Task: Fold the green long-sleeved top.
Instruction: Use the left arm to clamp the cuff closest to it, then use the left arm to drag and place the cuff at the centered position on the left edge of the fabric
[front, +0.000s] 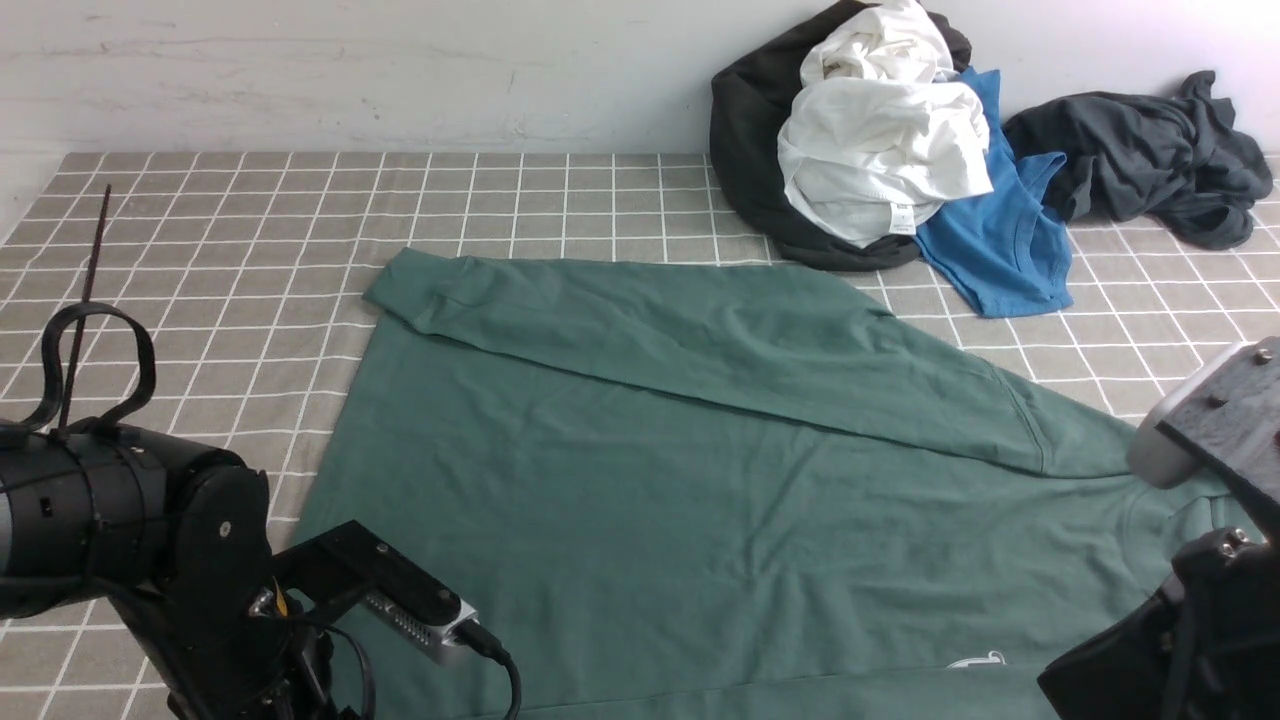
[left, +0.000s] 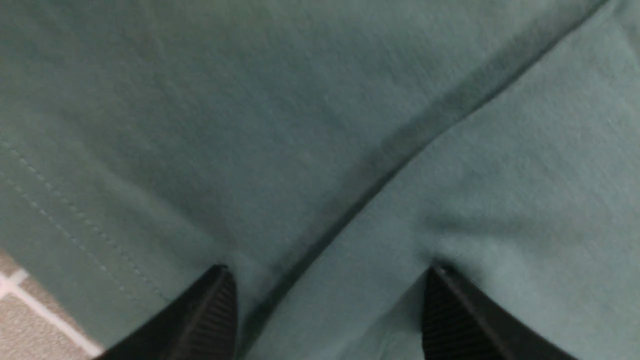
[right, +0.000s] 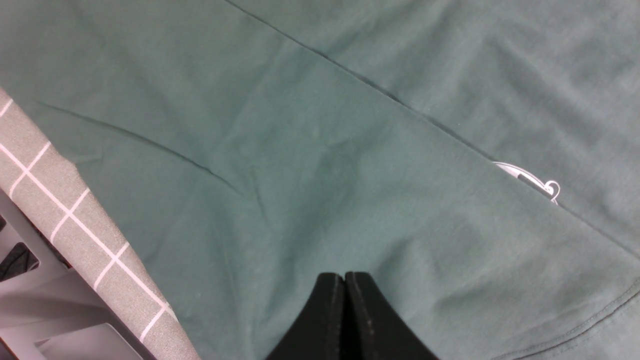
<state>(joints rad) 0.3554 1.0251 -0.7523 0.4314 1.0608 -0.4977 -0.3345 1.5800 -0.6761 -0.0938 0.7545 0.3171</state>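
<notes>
Locate the green long-sleeved top (front: 640, 480). It lies spread flat on the checked bench (front: 250, 220), filling the near and middle area between the two arms. One sleeve (front: 700, 340) is laid diagonally across the body, running from the right-hand shoulder to the far left.

Check the left claw (left: 325, 310) in the left wrist view. Its two ribbed fingers (left: 210, 315) stand wide apart with nothing between them. The top lies directly beneath them. A dark fold edge (left: 400, 165) in the fabric passes through the gap. The stitched hem (left: 65, 225) and a corner of bench cloth lie just beside one finger.

Check the right claw (right: 345, 285) in the right wrist view. Its fingers are pressed together, with no fabric visibly pinched. It sits over a flat stretch of the top, near the bench edge. The small white chest print (right: 545, 187) shows at a fold line beyond it.

Note the heap at the far right: a white garment (front: 880, 150), a blue T-shirt (front: 1000, 250) and dark garments (front: 1140, 160). It lies well apart from both claws.
</notes>
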